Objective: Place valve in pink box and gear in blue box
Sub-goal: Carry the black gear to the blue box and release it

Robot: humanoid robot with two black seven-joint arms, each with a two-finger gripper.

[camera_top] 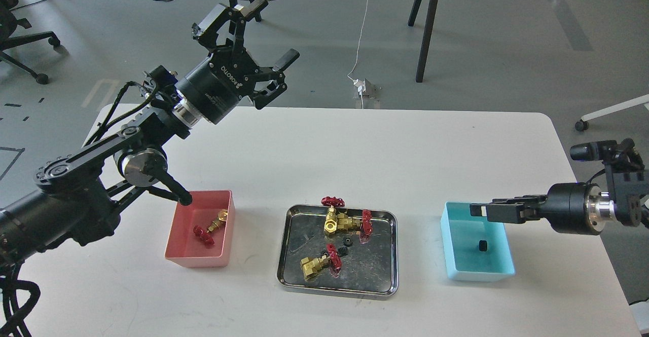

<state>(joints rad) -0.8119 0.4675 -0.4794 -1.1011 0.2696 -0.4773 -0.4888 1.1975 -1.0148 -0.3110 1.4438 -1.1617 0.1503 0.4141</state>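
Note:
A brass valve [209, 228] with a red handwheel lies in the pink box [195, 261] at the left. A tiny black gear [483, 246] lies on the floor of the blue box [479, 275] at the right. Three more valves, one of them in front [317, 265], and two black gears [346, 245] lie in the steel tray [337, 287] in the middle. My right gripper [476, 209] hovers over the blue box's far part, empty, fingers wide apart. My left gripper [259, 34] is open and empty, raised high beyond the table's far left edge.
The white table [385, 154] carries the three containers in a row near its front. My left forearm and elbow [137, 164] hang over the table just behind the pink box. Chair and stand legs stand on the floor beyond.

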